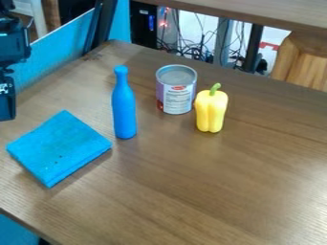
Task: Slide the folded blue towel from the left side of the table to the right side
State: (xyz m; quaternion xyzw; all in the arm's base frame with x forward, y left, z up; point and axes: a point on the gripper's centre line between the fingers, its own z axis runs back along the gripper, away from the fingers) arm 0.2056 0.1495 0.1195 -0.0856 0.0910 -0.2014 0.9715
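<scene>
Four things are resting on worktop (223,186): blue cloth (60,148), slim bottle (125,112), can (177,97), yellow pepper (211,111). End effector (6,107) is hanging nearest cloth, open or closed unclear; sideways bump could be toppling bottle.

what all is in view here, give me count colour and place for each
Folded cloth: one, blue, flat on the table's left side
Bottle: one, blue, upright right of the cloth
Can: one, silver with a labelled side, upright between bottle and pepper, farther back
Pepper: one, yellow with green stem, upright
Table: one, brown, under these
Cables: several, mostly dark, behind the table
Gripper: one, black, at the left edge, nearest the cloth
</scene>
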